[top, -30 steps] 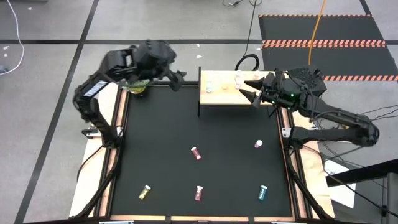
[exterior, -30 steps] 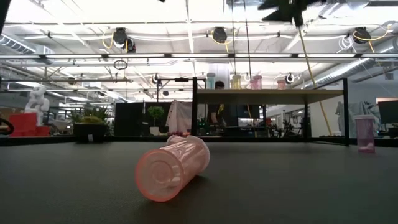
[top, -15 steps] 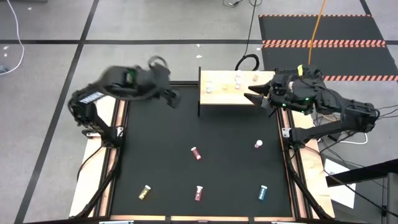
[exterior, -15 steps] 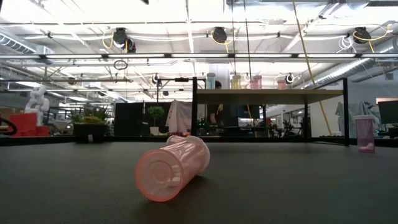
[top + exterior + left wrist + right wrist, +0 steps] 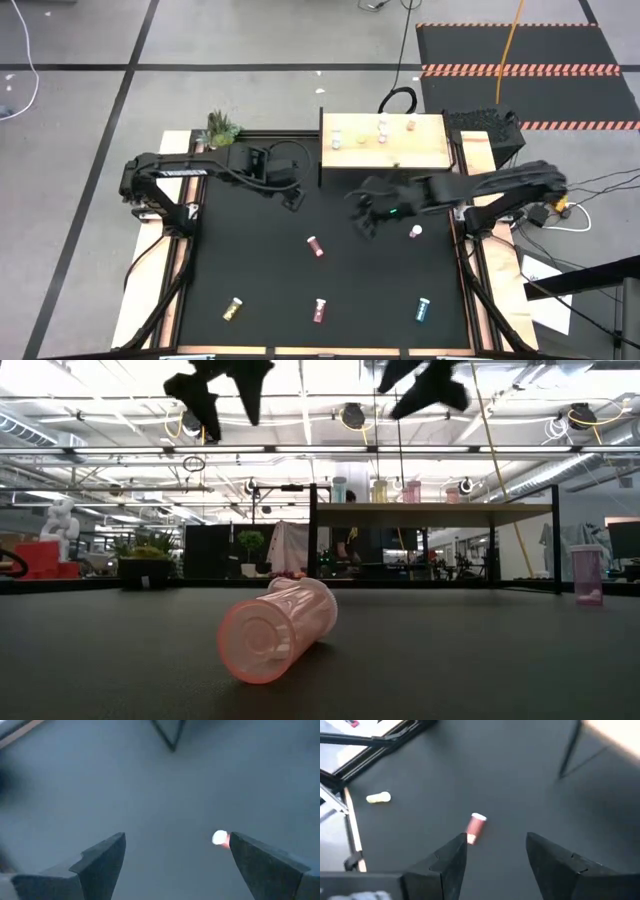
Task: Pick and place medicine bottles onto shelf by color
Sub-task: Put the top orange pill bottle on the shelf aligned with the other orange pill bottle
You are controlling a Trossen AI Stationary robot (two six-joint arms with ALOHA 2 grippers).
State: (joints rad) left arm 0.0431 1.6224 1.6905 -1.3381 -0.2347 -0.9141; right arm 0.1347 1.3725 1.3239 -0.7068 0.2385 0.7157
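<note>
Pale wood shelf [image 5: 385, 155] at the far edge of the black tabletop [image 5: 260, 260], several medicine bottles [image 5: 382, 129] upright along its far side. Five more loose on the table: dark red bottle [image 5: 315, 246] lying near the centre, pink-capped one [image 5: 415, 232] to its right, and along the near edge a yellow-gold bottle [image 5: 232, 309] at left, a pink bottle [image 5: 320, 311] in the middle, a teal bottle [image 5: 423, 309] at right. Right gripper [image 5: 366, 212] above the table centre, fingers spread, empty, dark red bottle [image 5: 475, 827] just past them. Left gripper [image 5: 291, 190] left of the shelf, spread wide, empty. Potted plant [image 5: 220, 129] at far left corner.
</note>
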